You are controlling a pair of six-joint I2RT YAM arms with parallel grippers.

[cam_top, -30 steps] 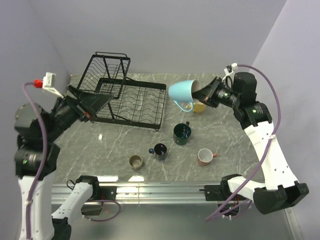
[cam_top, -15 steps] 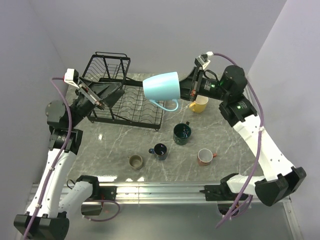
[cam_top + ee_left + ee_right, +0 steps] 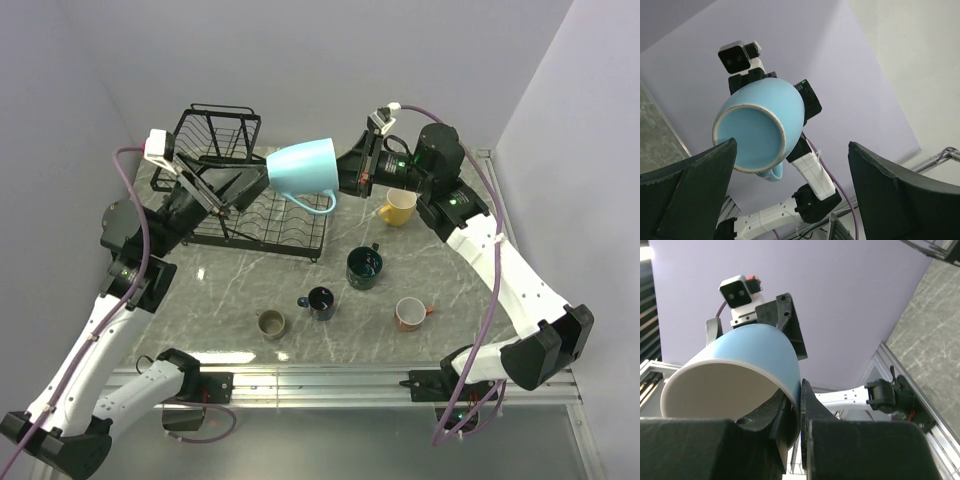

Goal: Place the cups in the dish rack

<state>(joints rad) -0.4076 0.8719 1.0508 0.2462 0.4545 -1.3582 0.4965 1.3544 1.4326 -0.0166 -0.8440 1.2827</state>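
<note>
My right gripper (image 3: 345,172) is shut on the rim of the light blue mug (image 3: 300,170). It holds the mug on its side in the air over the right part of the black wire dish rack (image 3: 300,235), base pointing left. The right wrist view shows one finger inside the mug (image 3: 745,355) and one outside. My left gripper (image 3: 245,185) is open and empty, raised over the rack, facing the mug's base (image 3: 760,125) a short way off. The yellow mug (image 3: 398,208), dark teal mug (image 3: 365,267), navy mug (image 3: 320,300), olive mug (image 3: 271,323) and salmon mug (image 3: 408,313) stand on the table.
The rack's raised basket (image 3: 215,130) stands at the back left against the wall. The marble table (image 3: 200,290) ends at a metal rail along the near edge, where both arm bases are bolted. Walls close in on the left, back and right.
My right arm has carried the light blue mug leftward from above the yellow mug to over the rack. My left arm has risen and swung right, its open gripper now facing the mug.
</note>
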